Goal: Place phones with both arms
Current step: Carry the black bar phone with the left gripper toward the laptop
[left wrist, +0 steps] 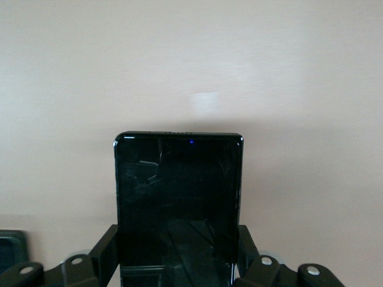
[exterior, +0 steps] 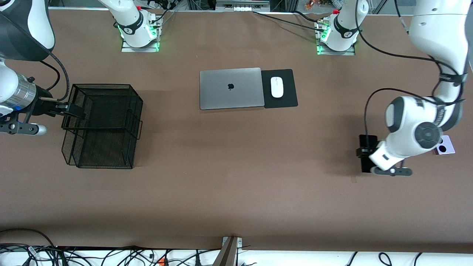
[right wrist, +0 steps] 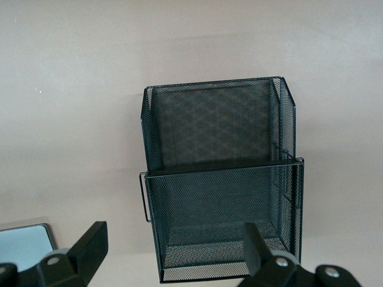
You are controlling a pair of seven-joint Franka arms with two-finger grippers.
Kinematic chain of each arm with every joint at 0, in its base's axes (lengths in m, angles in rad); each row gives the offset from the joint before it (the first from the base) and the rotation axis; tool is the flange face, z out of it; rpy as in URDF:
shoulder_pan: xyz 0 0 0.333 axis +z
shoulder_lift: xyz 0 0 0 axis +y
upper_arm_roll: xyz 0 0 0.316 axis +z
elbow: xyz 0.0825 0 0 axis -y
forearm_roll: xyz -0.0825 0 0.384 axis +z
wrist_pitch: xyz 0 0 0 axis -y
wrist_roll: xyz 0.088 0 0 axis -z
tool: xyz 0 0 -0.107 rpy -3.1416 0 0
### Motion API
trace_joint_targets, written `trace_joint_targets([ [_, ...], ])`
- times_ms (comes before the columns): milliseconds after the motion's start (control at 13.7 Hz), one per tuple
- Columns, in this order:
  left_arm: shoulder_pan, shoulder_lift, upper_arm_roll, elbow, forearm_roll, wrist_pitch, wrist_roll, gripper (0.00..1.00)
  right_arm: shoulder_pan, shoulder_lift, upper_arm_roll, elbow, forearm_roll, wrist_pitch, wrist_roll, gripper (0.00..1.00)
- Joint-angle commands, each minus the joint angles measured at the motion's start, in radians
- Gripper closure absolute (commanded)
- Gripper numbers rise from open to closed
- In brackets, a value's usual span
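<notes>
Front view gives you the whole brown paper-covered table (exterior: 236,192), so read it as a clock face with twelve at the robot bases. At nine o'clock stands the black wire-mesh two-tier basket (exterior: 101,125), and as far as you can see nothing lies in it yet. At the centre, slightly toward twelve, sits the closed silver laptop (exterior: 231,88) with the white computer mouse (exterior: 276,87) on a black pad (exterior: 279,88) touching its edge toward the left arm's end.

Your left gripper (exterior: 369,155) is down at three o'clock, and the left wrist view shows its fingers (left wrist: 105,251) clamped on the two long edges of the long black slab phone (left wrist: 178,203); whether the phone has left the table you cannot tell. Just beside it, farther toward the table's edge at three o'clock, the small lavender-white square phone with two black lenses (exterior: 445,145) lies flat, partly hidden by the arm. A dark corner of something (left wrist: 12,251) shows at the edge of the left wrist view; it may be the third phone, but you cannot be sure.

Your right gripper (exterior: 72,110) waits at the basket's rim at nine o'clock, jaws spread wide and empty, as the right wrist view confirms.

By my reading you are at the start: one phone gripped, none delivered, at least two to go.
</notes>
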Motion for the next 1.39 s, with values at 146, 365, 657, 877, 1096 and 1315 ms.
trace_joint_targets([
  [146,-0.201,0.094,0.015,0.087,0.019,-0.024,-0.273,0.88,0.003,0.007,0.000,0.021,-0.003,-0.018,0.015,0.00],
  [365,-0.309,0.127,0.012,0.133,0.011,-0.024,-0.416,0.88,0.004,0.007,0.001,0.023,-0.003,-0.018,0.016,0.00],
  [657,-0.419,0.154,0.009,0.197,-0.029,-0.025,-0.531,0.89,0.004,0.007,0.001,0.023,-0.003,-0.018,0.018,0.00],
  [877,-0.517,0.217,0.009,0.295,-0.075,-0.025,-0.609,0.89,0.004,0.007,0.001,0.023,-0.003,-0.016,0.018,0.00],
  [1096,-0.588,0.271,0.009,0.377,-0.096,-0.022,-0.668,0.89,0.004,0.007,0.001,0.023,-0.003,-0.018,0.018,0.00],
  [1315,-0.655,0.383,0.009,0.530,-0.103,-0.014,-0.744,0.89,0.003,0.007,0.001,0.023,-0.003,-0.018,0.016,0.00],
])
